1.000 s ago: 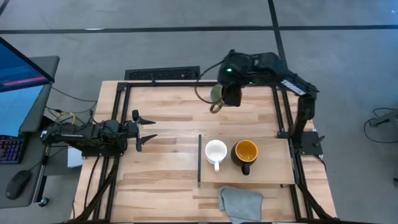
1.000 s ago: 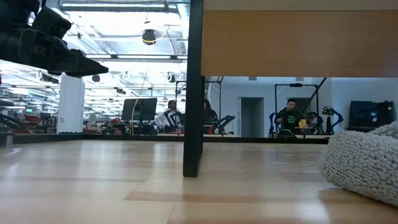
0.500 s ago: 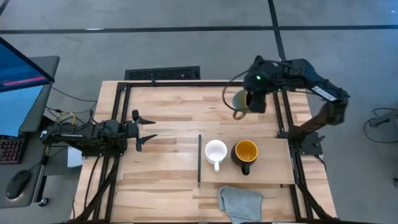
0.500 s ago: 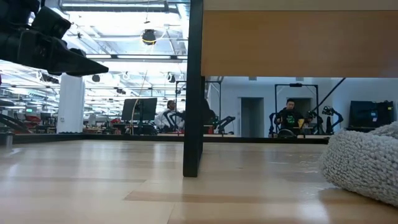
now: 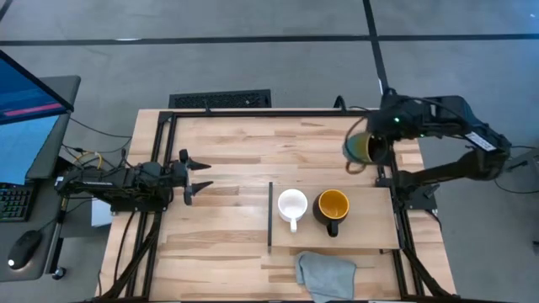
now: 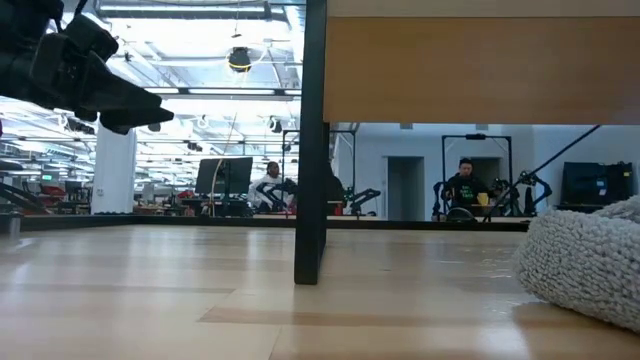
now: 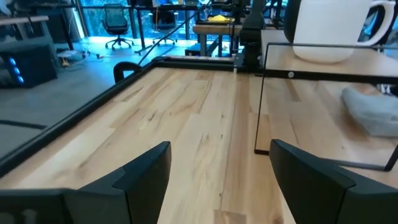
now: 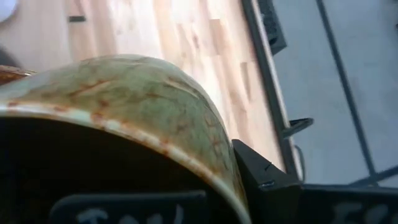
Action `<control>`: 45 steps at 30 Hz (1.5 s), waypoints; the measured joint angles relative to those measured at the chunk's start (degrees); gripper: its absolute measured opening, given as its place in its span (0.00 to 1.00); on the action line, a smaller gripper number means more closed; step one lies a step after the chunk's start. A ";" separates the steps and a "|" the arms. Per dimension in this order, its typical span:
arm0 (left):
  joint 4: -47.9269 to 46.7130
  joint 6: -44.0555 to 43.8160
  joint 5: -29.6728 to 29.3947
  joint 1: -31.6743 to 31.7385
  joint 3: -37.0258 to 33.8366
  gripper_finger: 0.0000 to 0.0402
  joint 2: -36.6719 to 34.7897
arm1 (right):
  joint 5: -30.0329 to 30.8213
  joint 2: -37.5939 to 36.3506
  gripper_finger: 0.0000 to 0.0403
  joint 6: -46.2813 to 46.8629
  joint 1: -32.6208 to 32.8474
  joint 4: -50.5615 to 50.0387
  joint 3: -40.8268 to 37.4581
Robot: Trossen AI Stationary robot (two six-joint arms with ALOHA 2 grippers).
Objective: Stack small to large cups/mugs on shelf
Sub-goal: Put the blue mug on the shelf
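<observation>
My right gripper [image 5: 377,148] hangs above the table's far right part, shut on the olive-brown mug [image 5: 357,149], which is clear of the wood. The small white mug [image 5: 292,204] and the black mug with the yellow inside [image 5: 333,206] stand side by side on their bases on the light-wood shelf [image 5: 370,225]. At the table's left, my left gripper [image 5: 206,175] is open and level with nothing between its fingers; its wrist view shows the white mug [image 7: 336,28] on the shelf [image 7: 311,59]. My right gripper holds the olive-brown mug by its rim [image 8: 211,180], one finger [image 8: 124,208] inside the dark hollow and one finger [image 8: 267,183] outside the wall. The fingers slant down from the table's right side. The mug is lifted clear and tilted, its handle [image 5: 353,167] toward the near side.
A crumpled grey cloth [image 5: 324,273] lies at the near edge below the shelf. A dark frame rail [image 5: 383,151] runs along the table's right side by the held mug. In the low view, people sit far off in the room beyond the shelf's dark post [image 6: 310,150].
My right gripper has carried the olive-brown mug from the far middle of the table toward the right edge and a little nearer, still lifted and shut on it. My left gripper has rolled slightly about its own line without shifting place.
</observation>
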 joint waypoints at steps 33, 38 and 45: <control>0.11 -4.73 1.70 -0.01 0.00 0.66 0.01 | -15.67 -13.96 0.10 3.89 15.11 0.11 -22.00; 0.13 -2.84 1.70 -0.01 0.00 0.66 0.01 | -15.50 -10.82 0.10 11.15 24.43 0.06 -22.00; 0.13 -2.74 1.70 0.00 0.00 0.66 0.01 | -13.80 -6.44 0.10 17.56 32.41 0.05 -22.00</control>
